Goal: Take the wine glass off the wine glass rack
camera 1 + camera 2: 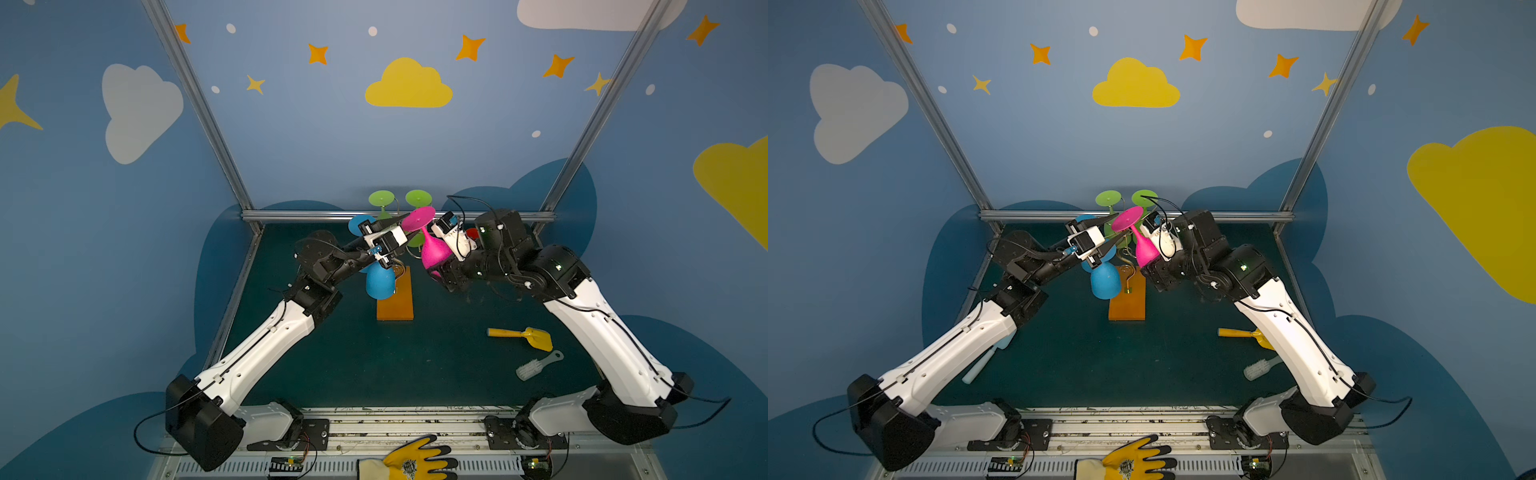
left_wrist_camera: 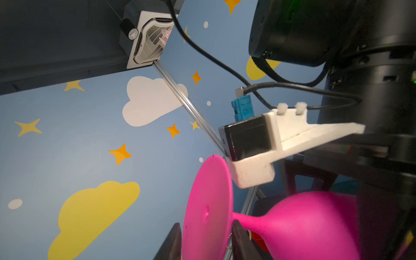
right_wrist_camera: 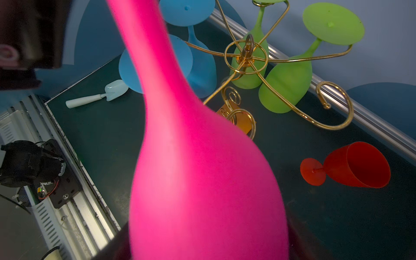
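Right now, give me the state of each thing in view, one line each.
pink glass, foot up, tilted, bowl gripped by right tool
left tool, fingers either side of pink foot, grip unclear
blue glasses, hanging foot up on rack
green glasses, hanging foot up
red glass, lying on its side on table
rack, upright

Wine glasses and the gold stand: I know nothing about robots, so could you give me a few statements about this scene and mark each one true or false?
1. A red wine glass lies on its side on the table. True.
2. Two green wine glasses hang foot-up on the wine glass rack. True.
3. The pink wine glass stands upright on the table. False: it is up in the air, tilted, foot uppermost, with its bowl in the right gripper.
4. The yellow scoop rests on the rack's wooden base. False: it lies on the table well apart from the base, near a white brush.
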You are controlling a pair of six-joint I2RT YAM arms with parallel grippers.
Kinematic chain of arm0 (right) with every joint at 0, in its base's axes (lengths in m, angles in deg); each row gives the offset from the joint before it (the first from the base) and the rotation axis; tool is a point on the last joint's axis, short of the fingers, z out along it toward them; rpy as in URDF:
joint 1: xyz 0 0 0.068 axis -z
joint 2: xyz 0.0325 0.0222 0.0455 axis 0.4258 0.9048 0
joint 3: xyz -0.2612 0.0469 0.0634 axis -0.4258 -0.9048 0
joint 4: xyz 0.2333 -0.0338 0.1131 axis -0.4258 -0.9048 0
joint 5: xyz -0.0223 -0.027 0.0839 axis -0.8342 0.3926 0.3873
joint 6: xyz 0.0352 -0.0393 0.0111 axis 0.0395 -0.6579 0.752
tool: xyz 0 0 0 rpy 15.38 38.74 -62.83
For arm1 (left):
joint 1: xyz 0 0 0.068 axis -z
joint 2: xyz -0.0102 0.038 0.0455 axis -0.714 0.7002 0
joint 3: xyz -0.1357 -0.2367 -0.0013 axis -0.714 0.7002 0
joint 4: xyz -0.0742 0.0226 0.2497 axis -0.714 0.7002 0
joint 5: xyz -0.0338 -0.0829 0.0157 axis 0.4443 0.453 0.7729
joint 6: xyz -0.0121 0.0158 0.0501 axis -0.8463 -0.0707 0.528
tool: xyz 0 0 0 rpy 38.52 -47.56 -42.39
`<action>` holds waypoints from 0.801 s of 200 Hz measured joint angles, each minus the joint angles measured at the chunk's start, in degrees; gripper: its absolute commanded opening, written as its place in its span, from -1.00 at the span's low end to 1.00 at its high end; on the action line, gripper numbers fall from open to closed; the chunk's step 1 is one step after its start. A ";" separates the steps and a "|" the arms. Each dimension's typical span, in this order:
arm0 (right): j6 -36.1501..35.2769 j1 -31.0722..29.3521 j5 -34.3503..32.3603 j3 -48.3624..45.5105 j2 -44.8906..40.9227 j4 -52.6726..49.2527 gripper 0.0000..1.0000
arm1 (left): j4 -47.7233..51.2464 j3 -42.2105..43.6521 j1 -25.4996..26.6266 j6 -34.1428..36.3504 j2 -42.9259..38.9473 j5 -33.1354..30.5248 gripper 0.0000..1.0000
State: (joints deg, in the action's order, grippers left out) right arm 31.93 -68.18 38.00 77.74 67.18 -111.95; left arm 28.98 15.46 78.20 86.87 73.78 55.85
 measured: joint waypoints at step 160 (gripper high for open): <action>3.72 2.49 6.88 -7.10 -8.52 10.16 0.78 | 2.78 2.67 -0.15 -3.72 -2.97 -7.52 -0.95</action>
State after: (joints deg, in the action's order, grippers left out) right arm 35.65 -65.69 44.89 70.64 58.65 -101.79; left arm 31.75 18.13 78.05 83.16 70.81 48.33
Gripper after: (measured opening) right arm 0.886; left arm 0.049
